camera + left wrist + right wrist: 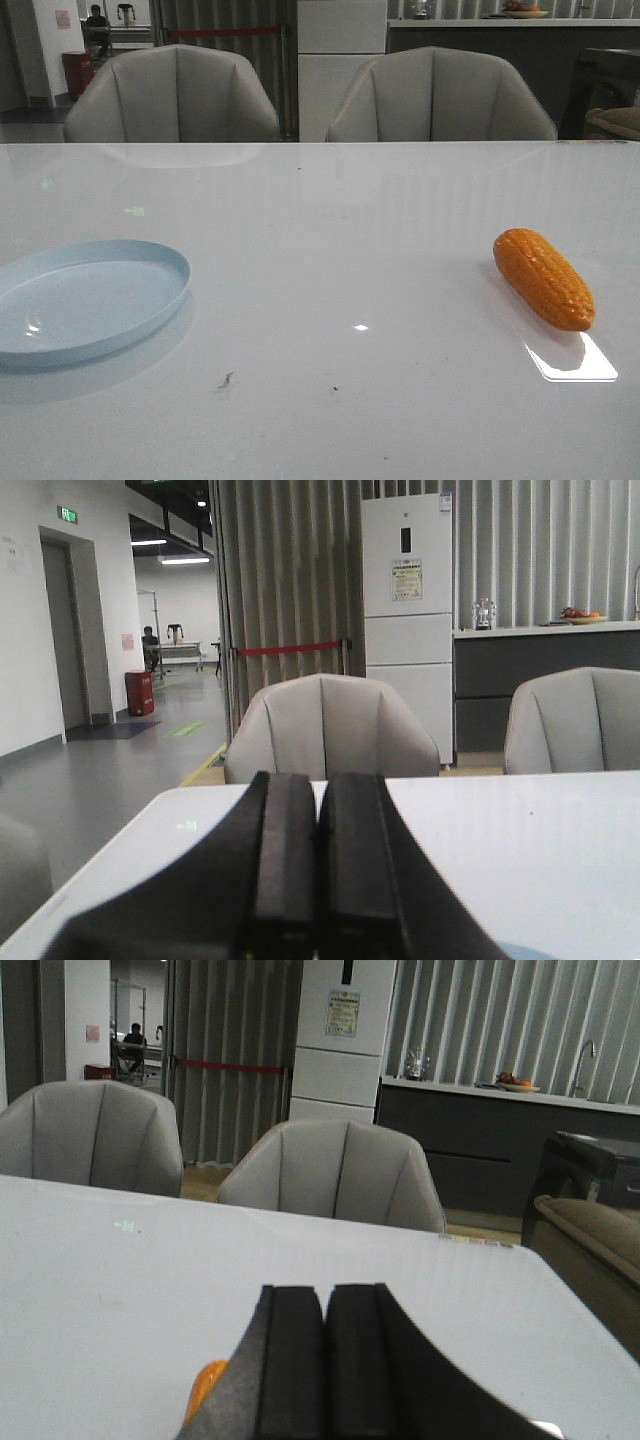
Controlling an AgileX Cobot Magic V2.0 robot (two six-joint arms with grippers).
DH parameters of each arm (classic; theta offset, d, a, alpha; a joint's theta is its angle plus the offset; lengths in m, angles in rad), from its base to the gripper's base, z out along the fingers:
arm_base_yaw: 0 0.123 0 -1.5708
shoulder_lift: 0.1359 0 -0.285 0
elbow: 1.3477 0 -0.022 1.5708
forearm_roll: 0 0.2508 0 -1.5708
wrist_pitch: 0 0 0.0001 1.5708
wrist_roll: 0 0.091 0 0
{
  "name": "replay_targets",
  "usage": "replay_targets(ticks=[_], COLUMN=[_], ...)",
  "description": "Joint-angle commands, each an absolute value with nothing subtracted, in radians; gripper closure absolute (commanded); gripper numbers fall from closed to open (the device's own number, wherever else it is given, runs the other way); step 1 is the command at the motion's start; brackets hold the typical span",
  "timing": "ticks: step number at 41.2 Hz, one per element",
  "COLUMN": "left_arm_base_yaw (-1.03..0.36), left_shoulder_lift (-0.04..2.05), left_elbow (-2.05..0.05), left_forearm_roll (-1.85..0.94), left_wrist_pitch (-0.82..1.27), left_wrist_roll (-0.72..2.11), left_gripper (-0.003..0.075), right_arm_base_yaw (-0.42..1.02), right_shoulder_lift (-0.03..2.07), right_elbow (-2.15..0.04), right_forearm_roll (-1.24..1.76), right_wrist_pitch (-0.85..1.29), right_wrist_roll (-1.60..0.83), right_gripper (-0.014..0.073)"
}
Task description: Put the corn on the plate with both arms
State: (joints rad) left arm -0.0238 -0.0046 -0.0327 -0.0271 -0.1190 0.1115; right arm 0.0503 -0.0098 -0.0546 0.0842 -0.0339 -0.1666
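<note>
— Near the table's (330,230) right edge lies the corn (543,277), well apart from the plate (60,345) at the left edge.

— And the pincers?

— Left gripper (318,880) and right gripper (325,1370): both pressed together, empty, probably awaiting the reach.

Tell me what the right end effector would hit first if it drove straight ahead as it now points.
Probably nothing near. The right end effector, shut, points level over the bare table toward a chair beyond the far edge. The corn sits low and to one side of it, seemingly off that line, though depth is unclear.
</note>
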Motion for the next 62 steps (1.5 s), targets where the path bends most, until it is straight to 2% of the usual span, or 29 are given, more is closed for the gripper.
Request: replay_targets(ticks=[1, 7, 16, 27, 39, 55, 58, 62], left_arm_base_yaw=[-0.021, -0.021, -0.021, -0.021, -0.021, -0.021, -0.021, -0.021], left_shoulder_lift=[-0.02, 0.002, 0.097, 0.338, 0.594, 0.785, 0.802, 0.824], left_elbow=[-0.128, -0.227, -0.348, -0.555, -0.583, -0.583, -0.583, -0.583], left_forearm_roll=[-0.035, -0.033, -0.033, -0.031, -0.031, -0.04, -0.04, -0.04], left_wrist_pitch=[-0.198, -0.149, -0.145, 0.062, 0.136, 0.236, 0.237, 0.237], left_wrist_roll=[0.107, 0.107, 0.107, 0.107, 0.107, 0.107, 0.107, 0.107], left_gripper=[0.0631, 0.0631, 0.0631, 0.0631, 0.0631, 0.0631, 0.061, 0.0521], right_arm_base_yaw=[0.049, 0.049, 0.049, 0.049, 0.049, 0.049, 0.049, 0.049], right_shoulder_lift=[-0.034, 0.004, 0.153, 0.442, 0.753, 0.989, 1.004, 1.018], right_elbow=[-0.195, -0.368, -0.521, -0.719, -0.73, -0.73, -0.73, -0.73], right_forearm_roll=[0.089, 0.089, 0.089, 0.089, 0.089, 0.16, 0.171, 0.175], right_wrist_pitch=[-0.024, 0.111, 0.091, 0.205, 0.24, 0.435, 0.435, 0.436], right_wrist_roll=[-0.17, -0.17, -0.17, -0.17, -0.17, -0.17, -0.17, -0.17], right_gripper=[0.0573, 0.0573, 0.0573, 0.0573, 0.0573, 0.0571, 0.0555, 0.0464])
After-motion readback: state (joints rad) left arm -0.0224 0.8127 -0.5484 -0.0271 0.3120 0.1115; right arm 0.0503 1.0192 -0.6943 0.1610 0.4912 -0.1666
